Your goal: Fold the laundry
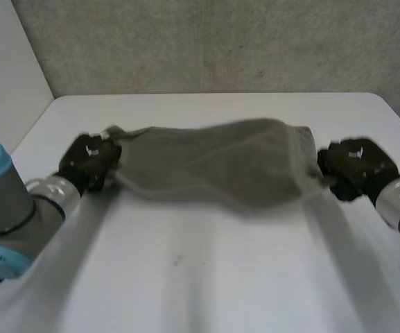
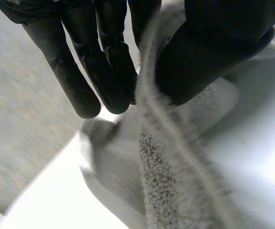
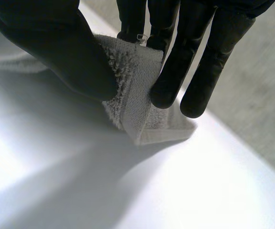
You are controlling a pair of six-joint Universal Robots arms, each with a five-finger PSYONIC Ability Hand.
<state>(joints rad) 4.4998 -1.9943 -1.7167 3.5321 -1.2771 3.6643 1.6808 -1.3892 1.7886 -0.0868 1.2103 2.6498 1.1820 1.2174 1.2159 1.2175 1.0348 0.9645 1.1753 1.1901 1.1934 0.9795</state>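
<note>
A grey-green towel [image 1: 213, 163] hangs stretched between my two hands just above the white table [image 1: 206, 277], sagging in the middle. My left hand [image 1: 89, 161] pinches the towel's left end; in the left wrist view its thumb [image 2: 208, 52] presses the towel's hem [image 2: 151, 100] against the fingers [image 2: 104, 71]. My right hand [image 1: 355, 166] pinches the right end; in the right wrist view the thumb [image 3: 61, 52] and fingers [image 3: 175, 62] clamp a folded corner of the towel [image 3: 137, 95], which hangs just above the table.
The table's far edge [image 1: 213, 94] meets a grey speckled wall [image 1: 220, 41]. A pale wall [image 1: 5, 69] stands at the far left. Both forearms [image 1: 19, 215] reach in from the near corners.
</note>
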